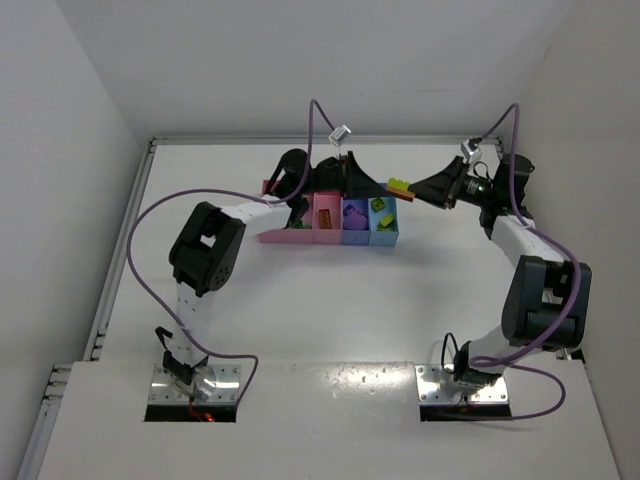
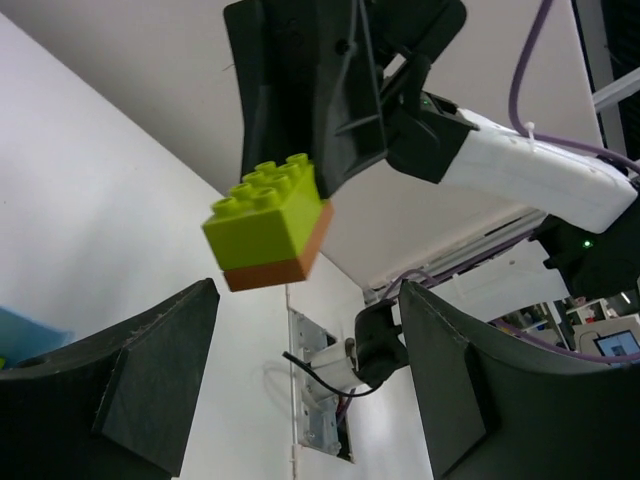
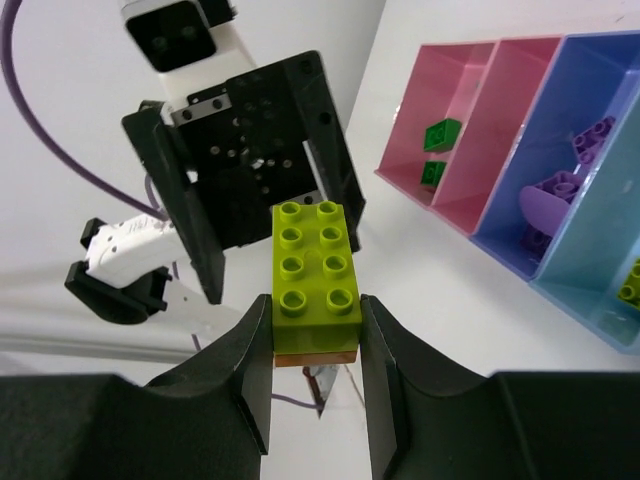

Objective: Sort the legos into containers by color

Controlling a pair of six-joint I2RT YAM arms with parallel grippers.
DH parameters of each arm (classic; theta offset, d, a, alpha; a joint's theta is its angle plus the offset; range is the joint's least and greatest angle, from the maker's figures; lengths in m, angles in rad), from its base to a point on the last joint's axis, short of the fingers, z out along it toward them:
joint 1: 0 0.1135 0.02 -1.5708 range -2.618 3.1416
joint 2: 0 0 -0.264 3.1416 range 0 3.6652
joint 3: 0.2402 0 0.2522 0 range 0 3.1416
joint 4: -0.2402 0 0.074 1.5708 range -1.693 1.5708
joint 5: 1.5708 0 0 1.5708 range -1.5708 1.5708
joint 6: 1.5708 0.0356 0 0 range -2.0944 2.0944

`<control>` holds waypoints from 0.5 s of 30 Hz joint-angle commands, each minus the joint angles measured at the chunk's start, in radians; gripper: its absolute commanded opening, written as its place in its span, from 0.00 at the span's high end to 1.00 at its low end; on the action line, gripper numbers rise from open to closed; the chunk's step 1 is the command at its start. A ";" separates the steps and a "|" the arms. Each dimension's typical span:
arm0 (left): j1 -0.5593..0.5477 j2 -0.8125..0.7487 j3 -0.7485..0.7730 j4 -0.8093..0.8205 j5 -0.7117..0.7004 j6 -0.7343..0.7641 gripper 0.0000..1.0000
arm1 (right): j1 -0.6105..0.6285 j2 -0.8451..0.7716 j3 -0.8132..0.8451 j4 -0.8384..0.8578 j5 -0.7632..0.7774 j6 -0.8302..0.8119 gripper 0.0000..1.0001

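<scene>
A yellow-green lego (image 3: 312, 262) stuck on top of an orange one (image 3: 316, 355) is pinched between the fingers of my right gripper (image 3: 316, 330), which is shut on it. This clump (image 1: 400, 186) hangs in the air above the back right corner of the containers (image 1: 335, 237). My left gripper (image 1: 368, 186) faces it from the left, open and empty. In the left wrist view the clump (image 2: 268, 225) floats above and beyond my left gripper (image 2: 310, 380), clear of both fingers. The left arm's fingers (image 3: 190, 200) stand spread behind the clump.
The wide pink bin (image 3: 470, 75) holds dark green legos (image 3: 440, 135). An orange piece (image 1: 325, 217) lies in the narrow pink bin (image 3: 505, 120). Purple legos (image 3: 560, 190) lie in the blue bin (image 3: 600, 80), yellow-green ones (image 3: 630, 282) in the light blue bin (image 3: 590, 265). White walls enclose the table.
</scene>
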 commanded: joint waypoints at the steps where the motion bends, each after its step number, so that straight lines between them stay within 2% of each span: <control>1: 0.001 -0.039 0.025 -0.037 -0.005 0.065 0.21 | 0.023 -0.019 0.054 0.068 -0.036 0.028 1.00; 8: 0.001 -0.039 0.034 -0.060 -0.015 0.095 0.22 | 0.054 -0.039 0.054 0.068 -0.036 0.028 1.00; 14: 0.001 -0.039 0.025 -0.016 -0.015 0.061 0.33 | 0.065 -0.039 0.045 0.068 -0.036 0.019 1.00; 15: 0.001 -0.039 0.025 -0.006 -0.015 0.061 0.38 | 0.065 -0.039 0.045 0.068 -0.036 0.019 1.00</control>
